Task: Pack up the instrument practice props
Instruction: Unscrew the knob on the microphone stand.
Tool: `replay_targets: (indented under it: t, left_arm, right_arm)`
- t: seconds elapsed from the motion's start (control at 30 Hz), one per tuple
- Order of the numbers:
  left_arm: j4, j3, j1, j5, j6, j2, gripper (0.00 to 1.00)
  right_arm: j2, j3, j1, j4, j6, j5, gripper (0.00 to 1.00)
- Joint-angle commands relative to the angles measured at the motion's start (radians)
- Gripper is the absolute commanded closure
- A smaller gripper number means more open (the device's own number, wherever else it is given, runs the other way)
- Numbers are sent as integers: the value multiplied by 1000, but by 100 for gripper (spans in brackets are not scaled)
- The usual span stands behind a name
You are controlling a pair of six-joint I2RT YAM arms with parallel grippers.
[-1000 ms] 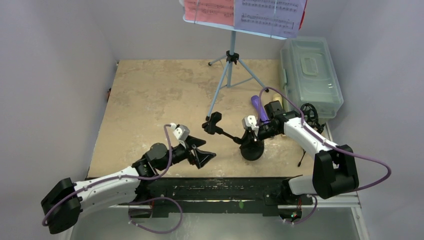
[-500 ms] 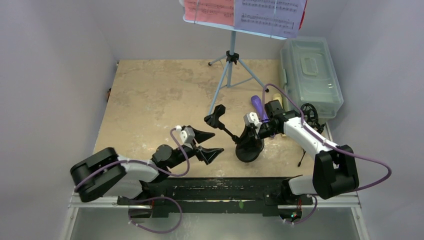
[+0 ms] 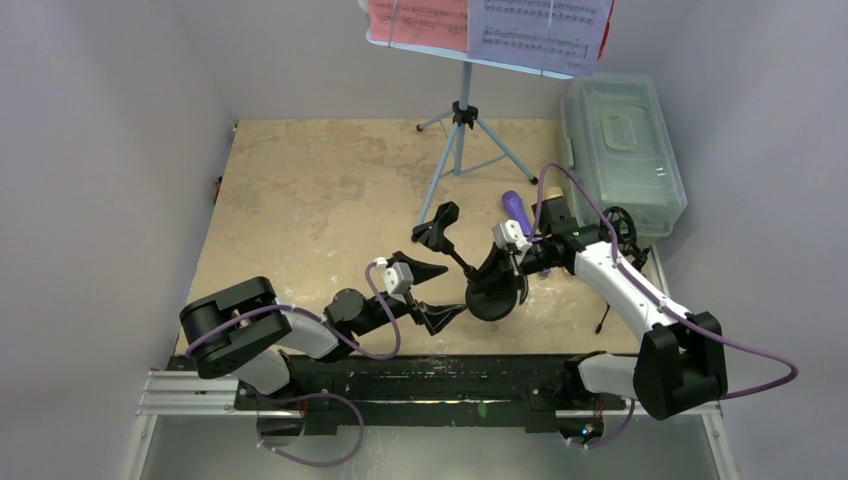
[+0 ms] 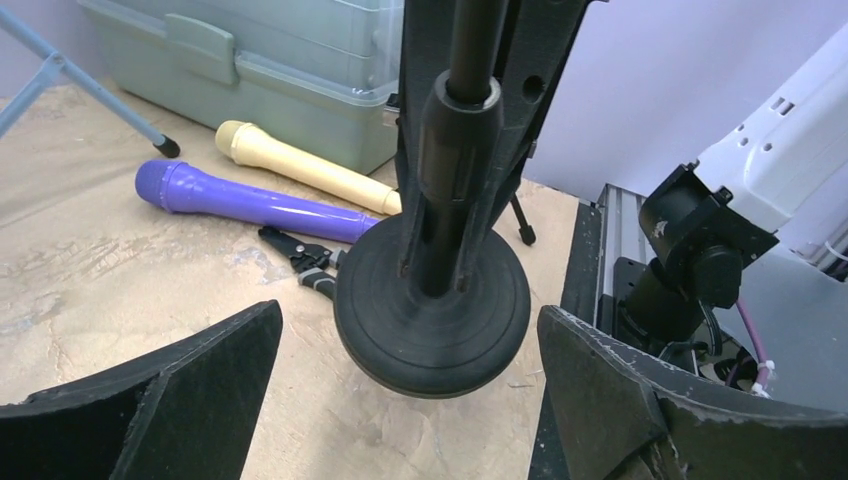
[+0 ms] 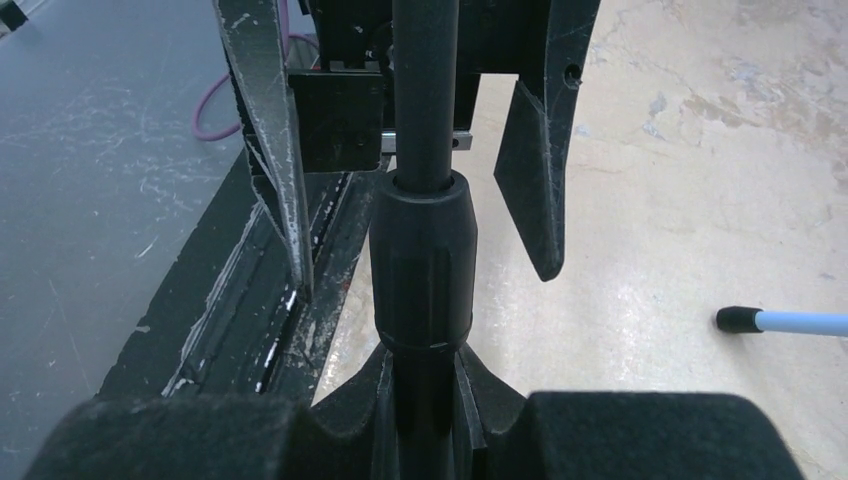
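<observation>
The black round-base pole [image 3: 468, 268] leans over the table, its disc base [image 4: 432, 310] tipped up. My right gripper [image 5: 425, 425] is shut on the pole's shaft [image 5: 425, 250] just above the base. My left gripper [image 4: 410, 400] is open wide in front of the disc, one finger [image 4: 150, 400] on each side, not touching it. The purple microphone [image 4: 250, 200] and cream microphone [image 4: 300, 170] lie side by side behind the base. The light-blue music desk [image 3: 545, 68] stands at the back on tripod legs [image 3: 462, 130], holding red [image 3: 415, 20] and light purple pages [image 3: 540, 25].
The translucent grey-green box [image 3: 622, 150] sits closed at the back right. A black mic tripod [image 3: 618, 228] lies near the right arm. A small black clip-like piece [image 4: 300, 262] lies beside the purple microphone. The black rail [image 3: 430, 375] runs along the table's near edge.
My left arm swung right and forward until its jaws face the pole's base, and they opened wider. The right gripper shifted slightly, tilting the pole so its clip end moved back.
</observation>
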Motion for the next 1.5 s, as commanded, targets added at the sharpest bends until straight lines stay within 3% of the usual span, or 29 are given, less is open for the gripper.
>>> replay_targets:
  t: [0.0,0.27,0.57,1.03,1.17,1.33,1.4,1.47]
  left_arm:
    - [293,-2,-2,-17,7,-23,0]
    - [266,58,-2,68,58,11,4]
    - [298,99,-2,55,96,-1,14]
    - [300,138,-2,55,28,-32,31]
    - [299,133,-2,59,-1,-39,45]
    - [299,131,-2,68,-60,-29,78]
    - [297,130,-2,64,-86,-25,99]
    - [298,123,-2,34,-130,-25,100]
  right_arm:
    - [-42,13,5,34,20,-88,100]
    - [-42,9,5,34,16,-85,100]
    - [-21,12,27,8,-31,-58,100]
    - [10,16,44,-13,-65,-21,100]
    - [20,23,57,-29,-84,-10,100]
    - [18,26,60,-32,-87,-4,100]
    - [13,28,62,-30,-88,2,100]
    - [6,30,61,-21,-85,11,100]
